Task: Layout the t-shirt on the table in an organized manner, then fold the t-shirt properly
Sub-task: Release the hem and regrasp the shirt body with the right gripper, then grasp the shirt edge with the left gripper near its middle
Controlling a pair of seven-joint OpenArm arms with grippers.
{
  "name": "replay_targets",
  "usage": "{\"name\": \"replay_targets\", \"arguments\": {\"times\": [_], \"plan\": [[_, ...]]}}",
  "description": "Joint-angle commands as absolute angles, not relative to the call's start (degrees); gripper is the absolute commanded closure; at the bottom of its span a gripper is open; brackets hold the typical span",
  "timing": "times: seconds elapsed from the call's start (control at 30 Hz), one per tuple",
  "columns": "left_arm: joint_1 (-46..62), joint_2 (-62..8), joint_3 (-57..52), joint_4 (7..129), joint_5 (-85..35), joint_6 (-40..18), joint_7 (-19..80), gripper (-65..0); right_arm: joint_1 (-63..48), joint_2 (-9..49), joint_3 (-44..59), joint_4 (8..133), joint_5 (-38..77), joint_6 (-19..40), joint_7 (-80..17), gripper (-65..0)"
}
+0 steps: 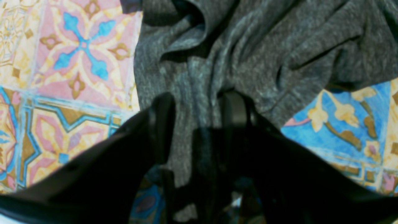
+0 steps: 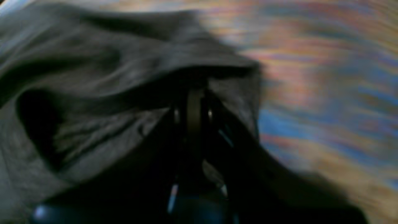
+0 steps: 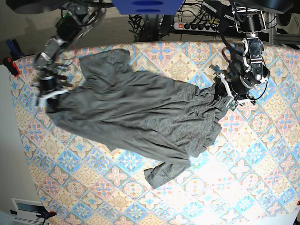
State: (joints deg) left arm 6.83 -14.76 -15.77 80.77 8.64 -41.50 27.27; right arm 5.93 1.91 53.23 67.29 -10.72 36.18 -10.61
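A dark heather-grey, short-sleeved knit t-shirt (image 3: 140, 117) is seen stretched across the large table (image 3: 253, 159) printed with pastel blue, pink, peach and cream tile motifs, its body drawn out in a long rumpled band between the two black robot arms. In the base view, one end of the cloth is gathered at the left gripper (image 3: 220, 96) on the picture's right side, where the fabric is bunched into tight folds, and the other end is pulled to the right gripper (image 3: 50, 99) near the table's far left edge. A sleeve is laid out toward the top of the table, and another flap of the garment trails down toward the centre of the table, lying flat on the tiles. From the left wrist camera, a gathered strip of grey fabric (image 1: 199, 102) is shown running down between the two black fingers (image 1: 161, 124), which are held partly apart with the cloth pinched between them; patterned table (image 1: 77, 62) is exposed on both sides of it. The right wrist picture is heavily smeared, with the table (image 2: 326, 109) reduced to streaks of colour. There the grey cloth (image 2: 93, 93) is seen draped over and around the right gripper (image 2: 194, 102), whose fingers are drawn together with a fold of the shirt's edge apparently caught at their tips, though the blur leaves the exact hold hard to make out.
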Motion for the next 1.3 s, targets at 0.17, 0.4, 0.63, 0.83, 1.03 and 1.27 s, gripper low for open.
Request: {"name": "replay_targets", "arguments": {"times": [0.17,0.4,0.63,0.83,1.03,1.27], "plan": [[7.69,-14.73,-15.16,79.25,17.01,-39.96,36.26,-23.3,9.89,5.58,60.97,65.27,-10.95,32.84,-12.18,-1.4],[7.69,-14.55,-15.16,80.31,17.01,-39.96,36.70,-23.3,9.80,5.85,60.97,64.40,-10.95,31.60,-12.35,-14.5],[11.56,-14.37,-15.16,99.65,16.57,-40.00,36.70,-23.6,9.71,5.85,60.97,66.59,-10.95,31.87,-12.00,-37.3],[9.45,-12.00,-15.43,112.66,16.66,-40.00,36.79,-23.6,9.71,5.85,60.97,72.75,-10.95,31.87,-12.26,-37.9],[4.88,-11.74,-15.25,112.66,17.10,-40.00,36.79,-23.6,7.87,5.67,60.97,77.49,-10.95,31.87,-12.26,-38.1],[-8.31,-11.65,-13.23,98.42,17.10,-40.00,36.79,-23.6,6.64,5.58,60.88,80.92,-11.03,31.87,-12.35,-37.9]]}}
